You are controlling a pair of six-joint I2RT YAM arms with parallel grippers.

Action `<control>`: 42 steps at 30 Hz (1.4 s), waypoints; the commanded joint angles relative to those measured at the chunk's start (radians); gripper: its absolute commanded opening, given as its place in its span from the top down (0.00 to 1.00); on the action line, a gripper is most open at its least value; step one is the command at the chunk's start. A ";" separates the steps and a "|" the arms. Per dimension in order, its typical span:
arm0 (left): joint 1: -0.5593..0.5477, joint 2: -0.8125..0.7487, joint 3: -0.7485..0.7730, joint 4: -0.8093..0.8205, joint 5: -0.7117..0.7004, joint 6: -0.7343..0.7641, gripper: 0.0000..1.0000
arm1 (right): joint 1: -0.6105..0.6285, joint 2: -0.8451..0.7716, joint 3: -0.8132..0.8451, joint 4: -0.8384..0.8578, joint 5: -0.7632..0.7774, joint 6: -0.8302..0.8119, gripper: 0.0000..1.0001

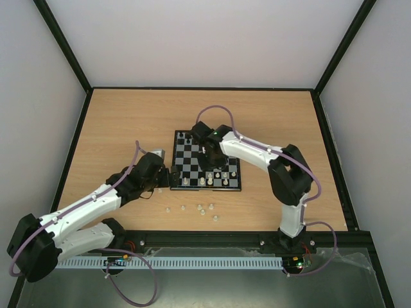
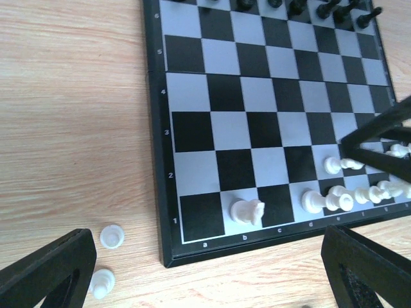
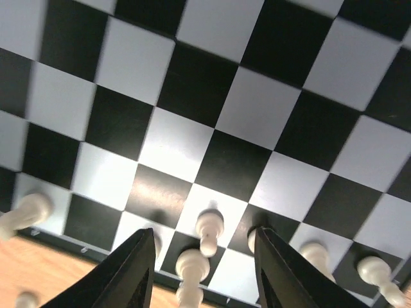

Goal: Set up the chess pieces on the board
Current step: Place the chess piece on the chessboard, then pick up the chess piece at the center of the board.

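Our left gripper (image 2: 205,273) hangs wide open and empty. Two loose white pawns (image 2: 110,236) lie on the table (image 2: 64,128) by its left finger, and a corner of the board (image 2: 257,128) sits under it. Our right gripper (image 3: 202,269) stands parted either side of a standing pawn (image 3: 207,226), which it does not touch; neighbouring white pieces (image 3: 313,251) crowd close. We judge white's ranks roughly half filled.

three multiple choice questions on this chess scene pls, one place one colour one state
1. Where do the loose white pieces lie? A on the table by the board's near edge; B on the board's middle squares; C beyond its far edge.
2. What colour are the far-row pieces? A white; B black; C red.
3. How is the left end effector? A shut on a pawn; B open, empty; C shut on the board.
A, they sit on bare wood; B, dark figures line that row; B, its fingers stand wide apart.
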 commanded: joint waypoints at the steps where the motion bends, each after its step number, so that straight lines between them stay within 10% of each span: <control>1: 0.015 0.040 -0.012 -0.041 -0.027 -0.036 0.01 | -0.007 -0.157 -0.032 -0.012 0.021 0.000 0.57; 14: 0.028 0.220 0.068 -0.141 -0.117 -0.089 0.02 | -0.014 -0.424 -0.276 0.093 -0.049 -0.032 0.56; 24: 0.032 0.360 0.196 -0.259 -0.143 -0.059 0.34 | -0.013 -0.533 -0.366 0.140 -0.108 -0.039 0.56; 42: 0.034 0.491 0.217 -0.290 -0.099 -0.038 0.49 | -0.014 -0.571 -0.403 0.167 -0.141 -0.042 0.56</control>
